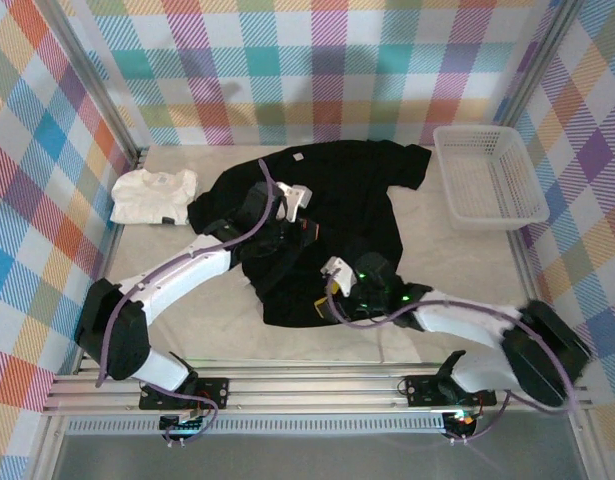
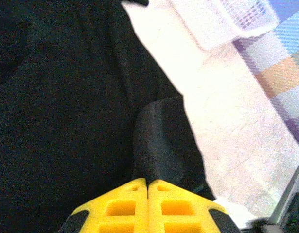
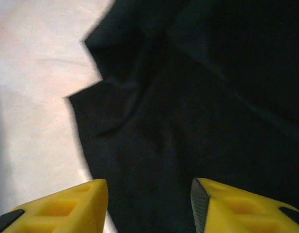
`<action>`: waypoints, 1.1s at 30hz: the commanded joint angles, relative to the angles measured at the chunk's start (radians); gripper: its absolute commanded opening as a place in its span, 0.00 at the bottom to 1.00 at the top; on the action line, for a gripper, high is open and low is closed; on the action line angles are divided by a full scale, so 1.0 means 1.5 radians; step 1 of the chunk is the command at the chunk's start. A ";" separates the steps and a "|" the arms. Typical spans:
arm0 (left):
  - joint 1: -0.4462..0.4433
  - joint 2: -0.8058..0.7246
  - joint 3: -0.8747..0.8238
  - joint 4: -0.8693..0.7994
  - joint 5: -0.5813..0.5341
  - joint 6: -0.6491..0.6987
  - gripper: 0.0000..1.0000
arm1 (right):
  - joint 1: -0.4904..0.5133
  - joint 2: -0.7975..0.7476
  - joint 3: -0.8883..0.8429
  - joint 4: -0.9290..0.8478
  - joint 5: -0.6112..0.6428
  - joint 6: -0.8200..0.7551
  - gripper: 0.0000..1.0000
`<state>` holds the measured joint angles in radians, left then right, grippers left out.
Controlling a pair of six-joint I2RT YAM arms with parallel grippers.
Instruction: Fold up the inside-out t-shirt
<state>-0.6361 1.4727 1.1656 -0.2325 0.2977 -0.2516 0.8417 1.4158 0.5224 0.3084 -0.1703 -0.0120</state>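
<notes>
The black t-shirt (image 1: 347, 190) lies spread across the middle of the table (image 1: 447, 265), running from the far centre down toward the near edge, with one sleeve reaching out to the far right. Its cloth is rumpled and partly bunched on the near left side.

The left gripper (image 1: 303, 230) sits over the middle of the shirt. In the left wrist view, its yellow fingers (image 2: 125, 204) are pressed together with no gap, and a raised fold of black cloth (image 2: 159, 141) stands right at their tips, so it looks pinched on the shirt.

The right gripper (image 1: 325, 298) is at the near part of the shirt. In the right wrist view, it (image 3: 149, 184) is spread wide, one finger over bare table and the other over black cloth, straddling the shirt's edge.

A smaller white shirt (image 1: 152, 195) lies folded at the far left, just beside the black one. A white basket (image 1: 487, 175) stands at the far right.
</notes>
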 commanded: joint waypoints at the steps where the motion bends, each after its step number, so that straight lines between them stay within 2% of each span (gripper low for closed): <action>1: 0.001 -0.031 0.033 -0.085 0.012 -0.013 0.00 | 0.015 0.098 0.014 0.256 0.122 -0.021 0.42; 5: 0.000 -0.066 0.044 -0.104 0.053 -0.017 0.00 | 0.015 0.196 0.074 0.291 0.210 -0.036 0.29; 8: 0.000 -0.103 0.039 -0.086 0.099 -0.040 0.00 | 0.012 0.238 0.096 0.324 0.289 -0.030 0.24; 10: 0.000 -0.129 0.028 -0.071 0.125 -0.050 0.00 | 0.003 0.262 0.103 0.344 0.323 -0.022 0.24; 17: -0.009 -0.160 0.019 -0.053 0.168 -0.052 0.00 | -0.032 0.305 0.130 0.364 0.344 0.000 0.27; 21: -0.022 -0.169 0.023 -0.045 0.171 -0.045 0.00 | -0.073 0.280 0.155 0.265 0.342 0.054 0.27; 24: -0.043 -0.169 0.034 -0.005 0.197 -0.053 0.00 | -0.075 0.282 0.183 0.198 0.361 0.058 0.30; 28: -0.082 -0.162 0.061 0.015 0.218 -0.049 0.00 | -0.098 0.286 0.224 0.123 0.358 0.079 0.36; 33: -0.099 -0.148 0.095 0.067 0.221 -0.090 0.00 | -0.114 0.306 0.274 0.082 0.331 0.071 0.45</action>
<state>-0.7650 1.2503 1.2350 -0.2401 0.5789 -0.3485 0.6823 1.8660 0.8772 0.5102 0.3435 0.0803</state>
